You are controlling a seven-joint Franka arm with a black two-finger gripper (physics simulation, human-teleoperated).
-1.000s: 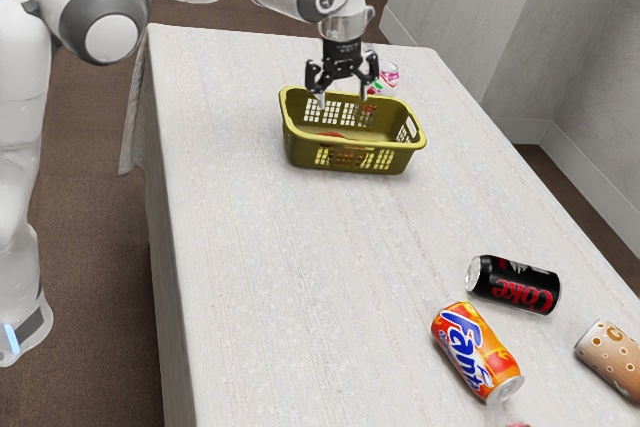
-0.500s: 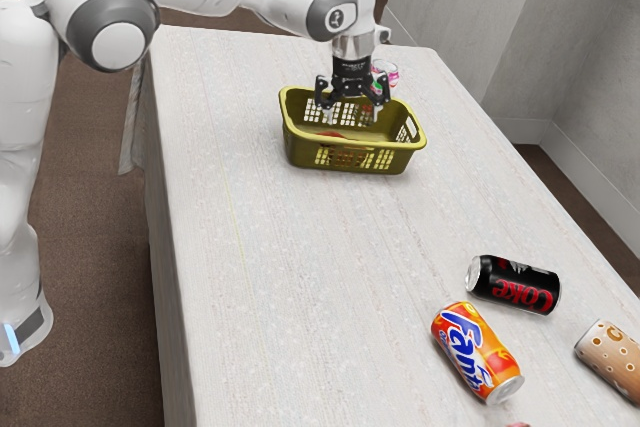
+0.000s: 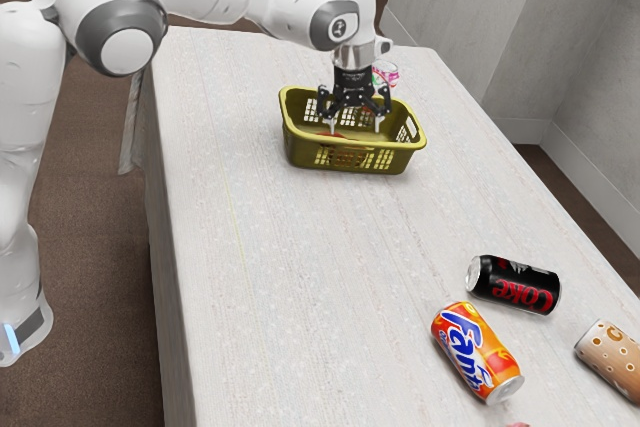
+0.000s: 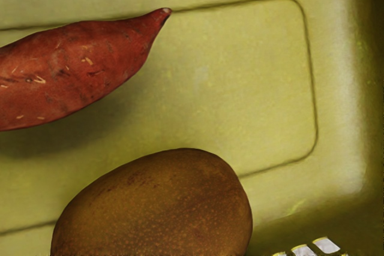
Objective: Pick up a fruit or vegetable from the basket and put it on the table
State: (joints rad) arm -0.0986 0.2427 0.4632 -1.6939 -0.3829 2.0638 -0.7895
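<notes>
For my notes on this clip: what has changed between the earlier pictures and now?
The black two-finger end effector moved down into the olive-green plastic basket, shifting slightly toward the exterior view's right. It remains open; nothing was grasped or released. The basket, black Coke can and orange Fanta can stayed put.

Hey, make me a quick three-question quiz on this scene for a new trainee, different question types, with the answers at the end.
1. True or false: the gripper is open, its fingers apart.
2. Multiple choice: what shares the basket with the rounded brown item?
A) a banana
B) a red, tapered vegetable
C) a soda can
3. Fill in the blank: the word on the black can is ____.

Key:
1. True
2. B
3. Coke
</notes>
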